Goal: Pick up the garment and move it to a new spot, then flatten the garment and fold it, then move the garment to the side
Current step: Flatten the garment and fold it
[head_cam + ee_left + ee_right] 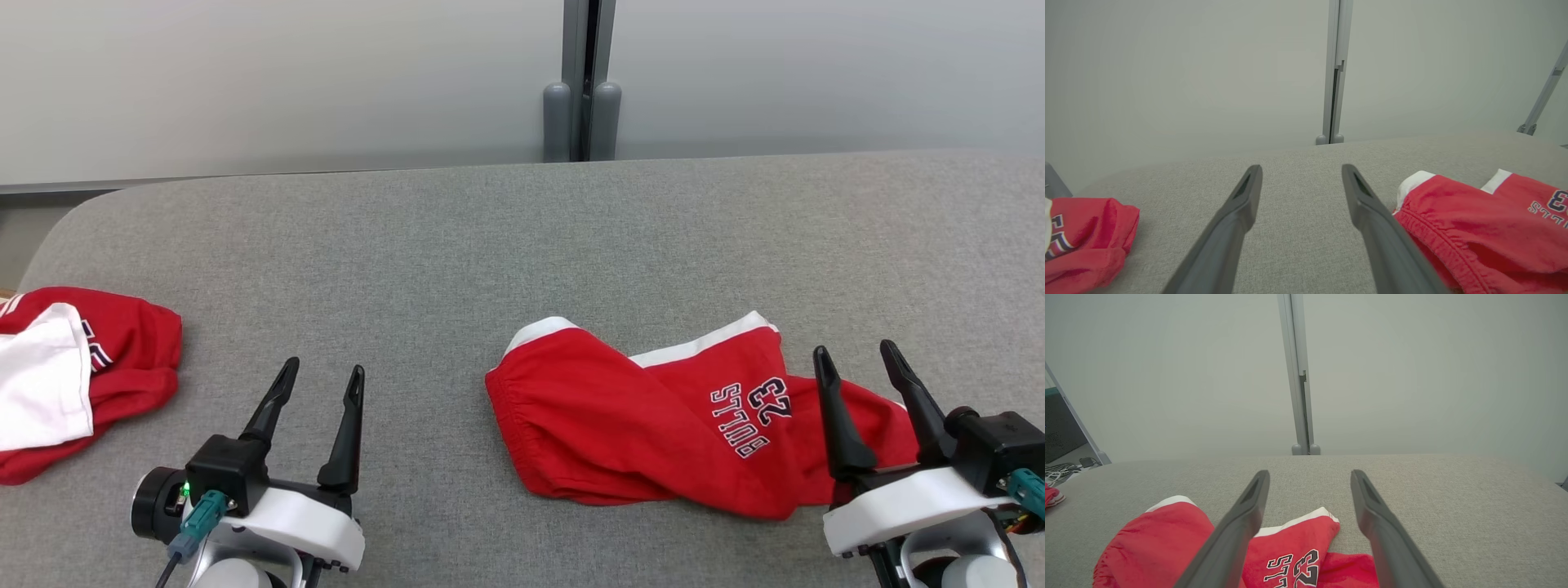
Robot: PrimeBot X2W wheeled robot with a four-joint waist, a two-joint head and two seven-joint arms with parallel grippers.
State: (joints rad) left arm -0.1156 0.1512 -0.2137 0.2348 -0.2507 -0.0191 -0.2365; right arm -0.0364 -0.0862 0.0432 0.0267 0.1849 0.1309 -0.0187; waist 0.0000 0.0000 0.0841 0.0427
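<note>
Red-and-white garment (106,351) lies bunched at the table's (490,245) 9 o'clock edge, white sleeve uppermost. Left gripper (325,366) at 7 o'clock, fingers spread, empty. Right gripper (853,349) at 5 o'clock, fingers spread over crumpled red shorts (620,416), gripping nothing.

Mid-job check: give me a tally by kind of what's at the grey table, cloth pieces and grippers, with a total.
Cloth pieces: 2, the garment with BULLS 23 lettering and the red-and-white cloth lump
Grippers: 2, the left gripper and the right gripper, both open
Total: 4
</note>
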